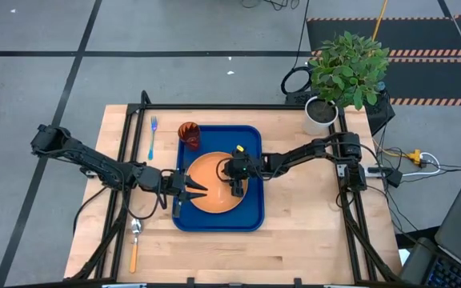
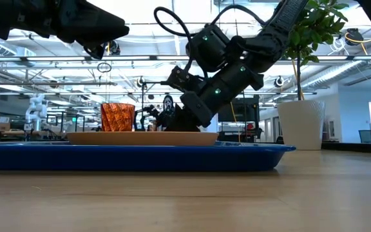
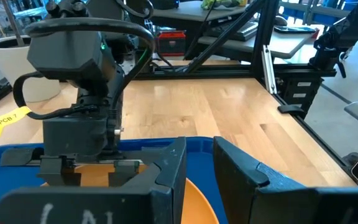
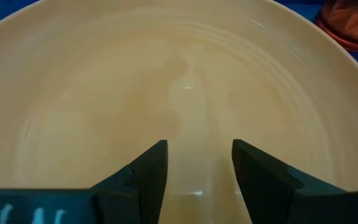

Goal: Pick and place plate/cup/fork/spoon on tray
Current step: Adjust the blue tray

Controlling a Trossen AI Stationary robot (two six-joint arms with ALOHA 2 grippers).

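Pale wooden boards form the table (image 1: 294,232), on which the blue tray (image 1: 250,220) is laid near the middle. Within the tray the orange plate (image 1: 206,200) is seen lying flat, and the dark orange-red cup (image 1: 189,134) is stood upright in the tray's far left corner, just beside the plate. Over the plate's right part the right gripper (image 1: 237,190) is held pointing down, its jaws spread with only bare plate between them. At the plate's left edge the left gripper (image 1: 198,190) is reached in over the tray's rim, its jaws parted by a narrow gap with nothing clamped. The light-blue fork (image 1: 152,136) is left on the wood just left of the tray's far end, and the spoon (image 1: 134,244) is found near the table's front left. A potted plant (image 1: 344,76) is placed at the far right corner.
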